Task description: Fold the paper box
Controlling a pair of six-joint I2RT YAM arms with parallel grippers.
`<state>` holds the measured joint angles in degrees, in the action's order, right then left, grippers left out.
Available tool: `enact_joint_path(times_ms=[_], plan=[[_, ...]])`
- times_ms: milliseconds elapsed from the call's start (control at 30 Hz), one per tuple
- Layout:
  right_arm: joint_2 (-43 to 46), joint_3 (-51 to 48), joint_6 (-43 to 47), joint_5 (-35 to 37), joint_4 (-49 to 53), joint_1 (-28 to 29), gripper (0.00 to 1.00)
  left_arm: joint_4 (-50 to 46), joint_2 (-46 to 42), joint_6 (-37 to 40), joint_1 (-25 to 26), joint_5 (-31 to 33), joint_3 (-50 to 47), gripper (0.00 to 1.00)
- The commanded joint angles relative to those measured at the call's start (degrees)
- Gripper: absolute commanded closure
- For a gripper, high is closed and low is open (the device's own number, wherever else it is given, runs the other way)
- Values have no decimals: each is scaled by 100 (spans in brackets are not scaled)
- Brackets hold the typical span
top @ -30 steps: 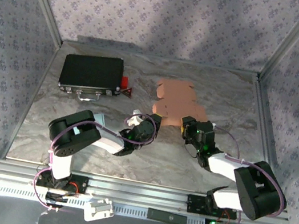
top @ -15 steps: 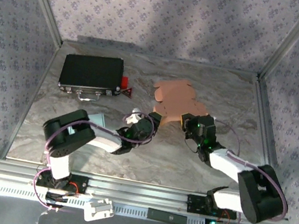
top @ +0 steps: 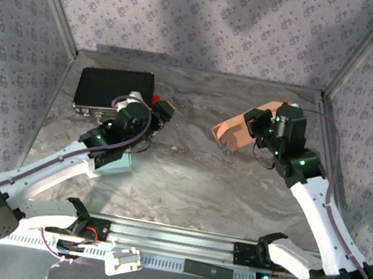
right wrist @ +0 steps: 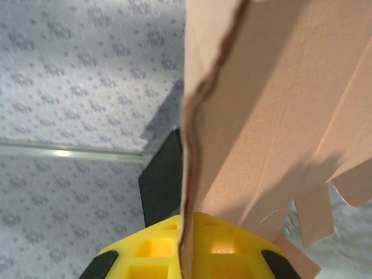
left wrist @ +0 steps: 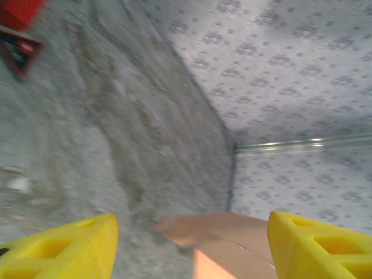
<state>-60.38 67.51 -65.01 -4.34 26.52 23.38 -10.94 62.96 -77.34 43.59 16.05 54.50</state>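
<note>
Marbled table (top: 186, 183) forms the floor of the cell, with a black case (top: 112, 90) lying at its far left. Next in size is the paper box (top: 233, 132), not yet a box but a pink-brown cardboard sheet with flaps. It is at the far right of the table, held tilted by its upper edge in the right claw (top: 253, 121), which is clenched on it; the right wrist view shows the sheet running edge-on between the yellow fingers (right wrist: 145, 250). Whether its lower edge touches the table I cannot tell. The left claw (top: 158, 111) sits just beside the case, well apart from the sheet, released, with nothing between its fingers. A small red piece (top: 156, 100) lies against the case. By my reading the folding has barely begun: some side panels and flaps are only partly bent up. The next move likely calls for the left claw to cross to the sheet and take a free flap, with the right pinch as anchor, so a crease can be bent
</note>
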Motion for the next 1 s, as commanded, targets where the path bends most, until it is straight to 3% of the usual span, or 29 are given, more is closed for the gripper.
enact_joint_path(times_ms=[0,67,167,467,733,967], plan=[[290,940,305,7,2143,314,100,-1402,-275,702,-262,-258,-26,32],[471,941,-86,45,2237,518,100,-1513,-429,844,-416,-408,-109,33],[440,346,-929,-211,1411,650,100,-1462,-435,1025,-708,-954,-229,35],[-1871,650,-2258,-165,11,887,100,-1553,265,1782,-830,-2046,242,43],[-3270,703,-2897,-262,-1300,929,100,-1882,193,2157,-865,-1939,321,44],[-3748,629,-3013,-245,-1520,943,100,-1908,334,2781,-914,-2247,395,46]])
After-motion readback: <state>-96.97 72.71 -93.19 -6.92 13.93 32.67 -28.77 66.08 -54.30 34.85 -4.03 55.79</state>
